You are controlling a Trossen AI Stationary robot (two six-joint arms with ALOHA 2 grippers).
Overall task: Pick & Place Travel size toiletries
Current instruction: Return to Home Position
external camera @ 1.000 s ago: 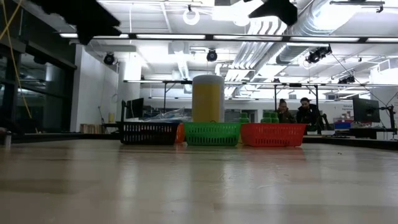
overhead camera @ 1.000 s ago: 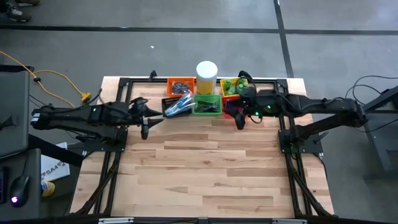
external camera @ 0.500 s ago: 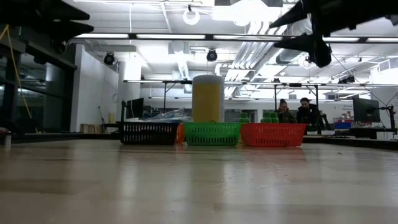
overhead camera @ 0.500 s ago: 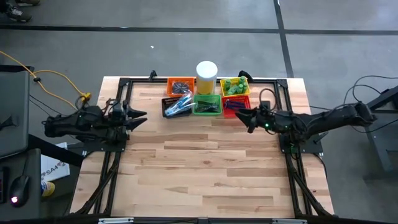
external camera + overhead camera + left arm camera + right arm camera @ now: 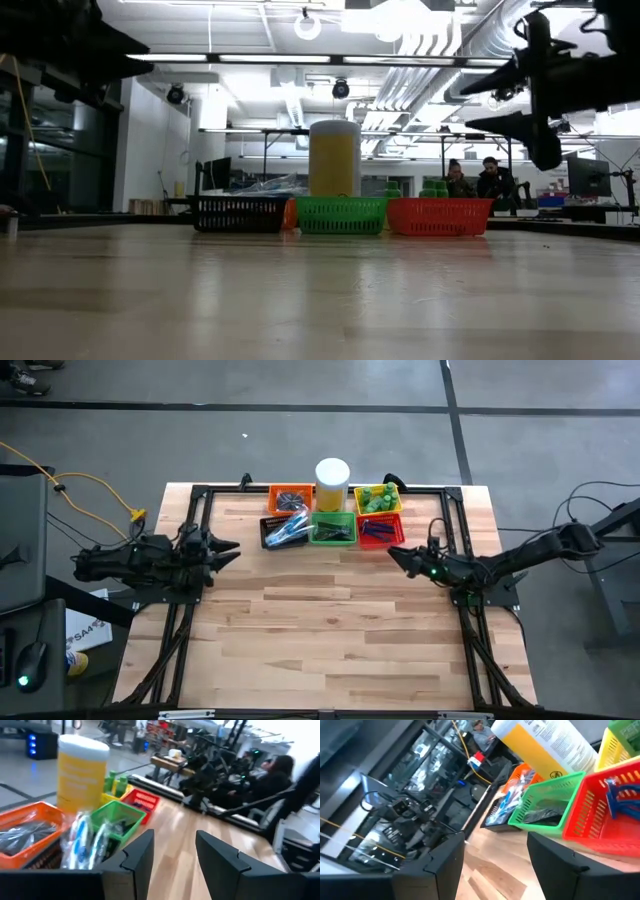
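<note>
Toiletries (image 5: 375, 500) noted sorted in baskets at the far edge of the table (image 5: 330, 620), toothbrushes (image 5: 290, 525) in black bin (image 5: 265, 532). Right gripper (image 5: 397, 556) drawn back from red basket (image 5: 380, 545), left gripper (image 5: 229, 550) back at left edge. Both spread, empty. Placing judged finished; homing.

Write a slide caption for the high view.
Toiletries sorted into five baskets beside a white cylinder; left end effector and right end effector hover open nearby.
</note>
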